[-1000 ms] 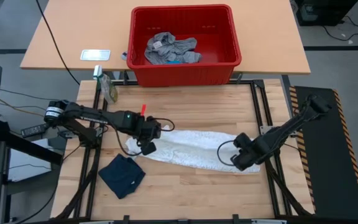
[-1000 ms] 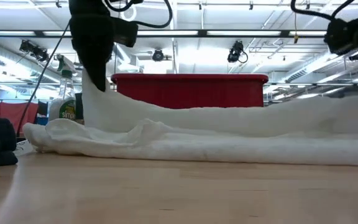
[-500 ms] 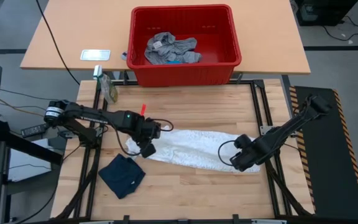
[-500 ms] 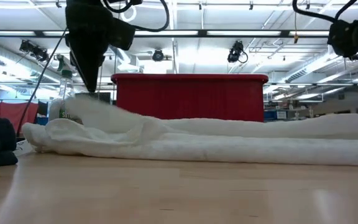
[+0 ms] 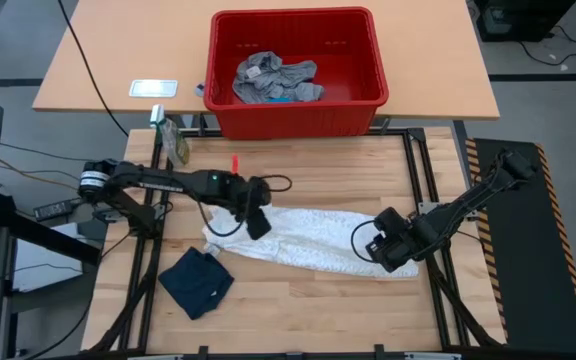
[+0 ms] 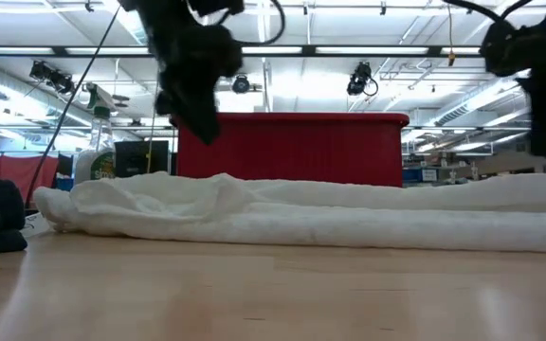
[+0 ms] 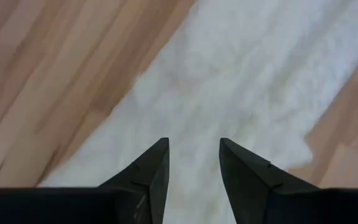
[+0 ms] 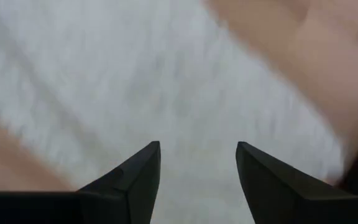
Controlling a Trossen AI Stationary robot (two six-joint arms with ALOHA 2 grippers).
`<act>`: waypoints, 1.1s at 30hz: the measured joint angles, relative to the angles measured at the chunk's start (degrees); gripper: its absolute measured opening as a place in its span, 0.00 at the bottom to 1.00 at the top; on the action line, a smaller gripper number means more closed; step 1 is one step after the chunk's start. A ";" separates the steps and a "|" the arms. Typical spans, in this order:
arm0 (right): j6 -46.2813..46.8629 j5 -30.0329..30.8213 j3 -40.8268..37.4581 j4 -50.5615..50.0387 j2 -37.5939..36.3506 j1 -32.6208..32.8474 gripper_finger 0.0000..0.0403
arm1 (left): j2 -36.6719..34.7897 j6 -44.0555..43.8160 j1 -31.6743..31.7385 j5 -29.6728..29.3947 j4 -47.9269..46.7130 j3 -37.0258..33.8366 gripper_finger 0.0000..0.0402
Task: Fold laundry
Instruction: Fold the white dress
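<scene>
A long white garment (image 5: 308,245) lies flat across the wooden table (image 5: 308,310), and also spans the low view as the white garment (image 6: 301,213). My left gripper (image 5: 258,222) hovers open over its left part; the left wrist view shows the cloth (image 7: 241,74) below the spread fingers (image 7: 193,144). My right gripper (image 5: 388,247) hovers open over its right end (image 8: 166,74). A folded navy garment (image 5: 196,282) rests on the table near the front left. Grey garments (image 5: 276,80) lie in the red basket (image 5: 368,60).
The red basket stands on the tan table behind the work table. A green bottle (image 5: 176,145) sits at the far left of the table. A white card (image 5: 153,88) lies on the tan table.
My left gripper has let go of the white garment's left end, which it held raised; that end has dropped flat onto the table. The gripper has then gone toward the table's right, over the cloth. My right gripper has let go of the right end, which has sunk too.
</scene>
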 joint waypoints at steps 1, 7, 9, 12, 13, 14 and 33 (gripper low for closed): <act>-1.18 2.09 -0.91 1.60 0.06 -0.37 0.52 | 1.03 0.18 0.24 0.73 1.95 0.00 0.36; -8.94 3.71 -7.18 12.35 0.04 -2.86 0.51 | 8.70 -2.86 -0.21 2.35 3.02 0.00 0.36; -8.99 2.01 -9.80 14.91 0.05 -3.21 0.51 | 11.41 -3.15 -0.90 3.19 2.49 0.00 0.36; -8.91 -0.98 -13.50 18.57 0.04 -3.19 0.50 | 15.27 -3.11 -1.87 5.36 2.66 0.00 0.36; -8.78 -2.18 -14.88 20.06 0.04 -3.09 0.50 | 16.48 -3.11 -2.15 6.43 2.80 0.00 0.36; -8.31 -3.06 -16.02 21.33 0.04 -2.92 0.50 | 17.56 -3.09 -2.41 7.29 3.12 0.00 0.36; 15.33 -5.93 -20.14 29.79 -0.07 0.38 0.38 | 19.29 14.19 4.37 8.72 6.74 0.05 0.36</act>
